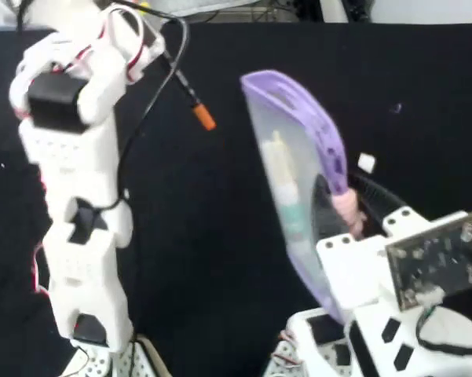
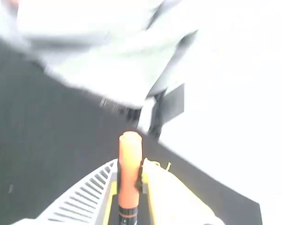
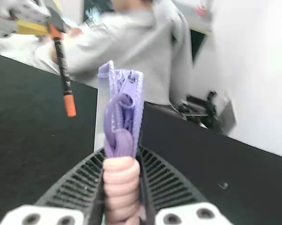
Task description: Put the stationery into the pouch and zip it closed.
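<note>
High: right pincer (image 1: 347,212) clamps pouch (image 1: 297,169), which stands on edge just beyond its jaws | Left wrist: left pincer (image 2: 130,187) closed on pen (image 2: 129,164), orange end projecting past the fingertips | Right wrist: pouch judged light, floppy, slick; hold at pink strap; pen stiff.

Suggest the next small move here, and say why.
Probably the left claw should carry the pen toward the pouch top: the pen hangs clamped in it, apart from the pouch, which the right claw holds up by its strap. Whether the zip is open, I cannot tell.
</note>
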Robot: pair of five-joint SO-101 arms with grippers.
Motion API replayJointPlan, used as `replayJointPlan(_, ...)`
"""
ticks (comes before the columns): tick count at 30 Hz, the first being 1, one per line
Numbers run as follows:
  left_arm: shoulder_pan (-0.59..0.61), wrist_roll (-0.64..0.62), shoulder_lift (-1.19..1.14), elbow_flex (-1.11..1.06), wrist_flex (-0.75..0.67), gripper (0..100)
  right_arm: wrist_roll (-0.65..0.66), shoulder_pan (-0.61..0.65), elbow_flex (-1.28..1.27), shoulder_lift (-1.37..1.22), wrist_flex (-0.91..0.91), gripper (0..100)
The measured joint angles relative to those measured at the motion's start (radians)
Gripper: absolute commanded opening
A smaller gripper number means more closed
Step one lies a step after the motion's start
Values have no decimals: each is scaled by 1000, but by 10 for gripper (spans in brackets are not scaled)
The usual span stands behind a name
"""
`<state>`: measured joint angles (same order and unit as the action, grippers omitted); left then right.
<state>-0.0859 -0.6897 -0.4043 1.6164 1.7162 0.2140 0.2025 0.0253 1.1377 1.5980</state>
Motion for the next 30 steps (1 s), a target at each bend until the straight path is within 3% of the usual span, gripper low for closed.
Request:
replayJointPlan(15, 68, 94, 287, 25, -95, 30, 28, 97, -87, -3, -21, 11)
replayJointPlan(21, 135, 46, 382, 26, -43, 30, 28, 270, -87, -3, -21, 11)
replayJointPlan(30, 138, 66, 442, 28, 26, 30, 28, 348, -89, -118, -21, 11)
